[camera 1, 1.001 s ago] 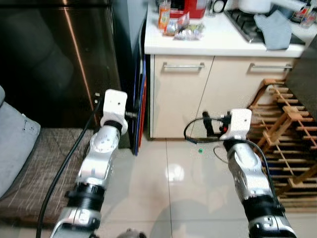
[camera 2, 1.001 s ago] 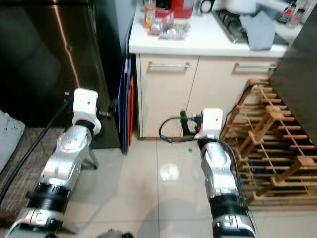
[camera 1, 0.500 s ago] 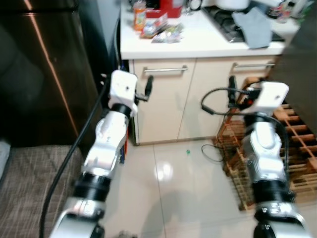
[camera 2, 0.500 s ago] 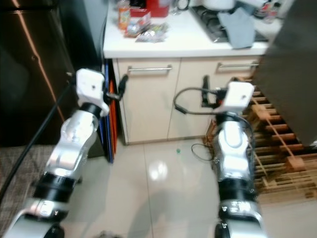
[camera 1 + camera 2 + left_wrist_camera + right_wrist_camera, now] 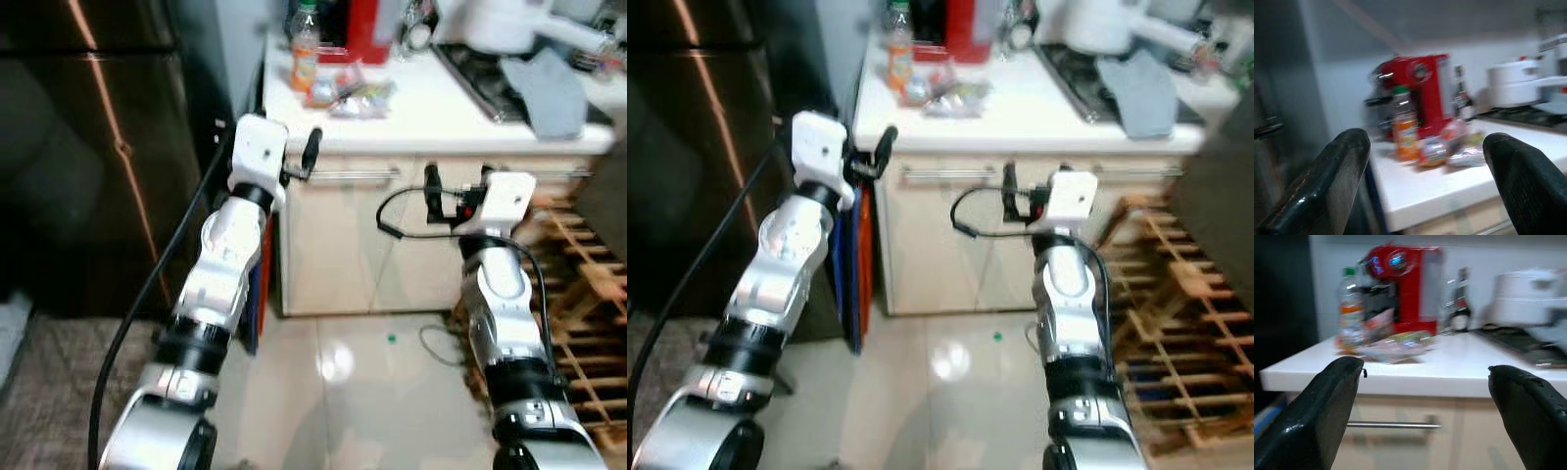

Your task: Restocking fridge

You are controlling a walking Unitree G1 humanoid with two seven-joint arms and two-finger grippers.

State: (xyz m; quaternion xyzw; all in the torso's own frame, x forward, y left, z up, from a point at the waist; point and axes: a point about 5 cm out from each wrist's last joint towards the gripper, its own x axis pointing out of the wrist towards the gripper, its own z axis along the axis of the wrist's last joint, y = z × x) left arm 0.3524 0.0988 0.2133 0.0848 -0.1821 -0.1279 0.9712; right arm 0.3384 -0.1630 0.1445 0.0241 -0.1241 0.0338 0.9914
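Both grippers, left (image 5: pixel 1422 183) and right (image 5: pixel 1427 418), hover wide apart and empty before the counter (image 5: pixel 431 122); approach squarely, then pinch the orange bottle (image 5: pixel 1404 129) mid-body beside the snack packets (image 5: pixel 1396 345).

A dark steel fridge (image 5: pixel 88 157) is set left of the white bench (image 5: pixel 431 122). An orange-labelled plastic bottle (image 5: pixel 305 47) is placed on the bench's left end, crinkled snack packets (image 5: pixel 353 90) beside it.
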